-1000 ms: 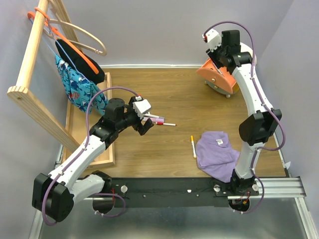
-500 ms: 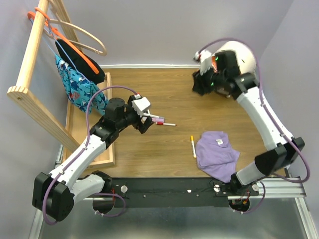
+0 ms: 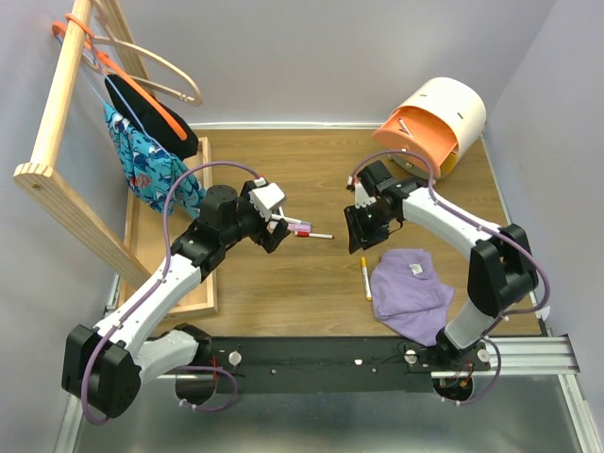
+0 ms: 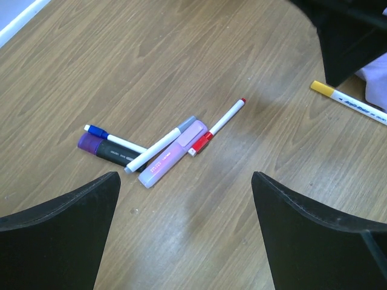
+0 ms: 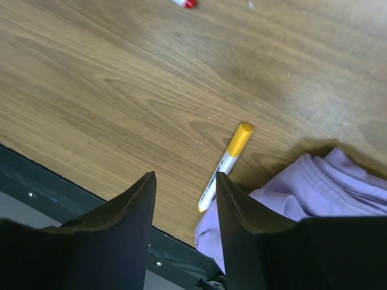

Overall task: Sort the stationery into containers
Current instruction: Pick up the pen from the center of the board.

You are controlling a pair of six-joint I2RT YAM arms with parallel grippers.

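The crumpled purple cloth (image 3: 411, 294) lies near the front edge of the wooden table (image 3: 311, 170). Just beside the cloth's left edge lies a white marker with a yellow cap (image 5: 225, 164), cap end pointing away from the arms. Blue print runs along its barrel, too small to read.

The right gripper (image 5: 184, 175) hangs above that marker, just left of the cloth and a little beyond it. Its black fingers (image 5: 121, 217) stand partly apart, gripping and touching nothing. The marker shows on the table through the gap.

Well to the left of the cloth, the left gripper (image 4: 184, 176) has its fingers (image 4: 66, 205) spread wide and empty over a small heap of stationery. The heap holds:
- a pale pink bar highlighter (image 4: 172, 155)
- a white pen with a grey cap (image 4: 160, 145), lying against the highlighter
- a white pen with a red cap (image 4: 216, 127), touching the highlighter's end
- a black marker with a purple cap (image 4: 109, 150)
- a white pen with a blue cap (image 4: 115, 139), lying alongside the black marker

No lettering on any of them can be made out.

Far beyond the cloth, at the back right corner, stands the cream rounded drawer unit (image 3: 444, 109). Its orange drawer (image 3: 413, 137) is drawn out toward the table.
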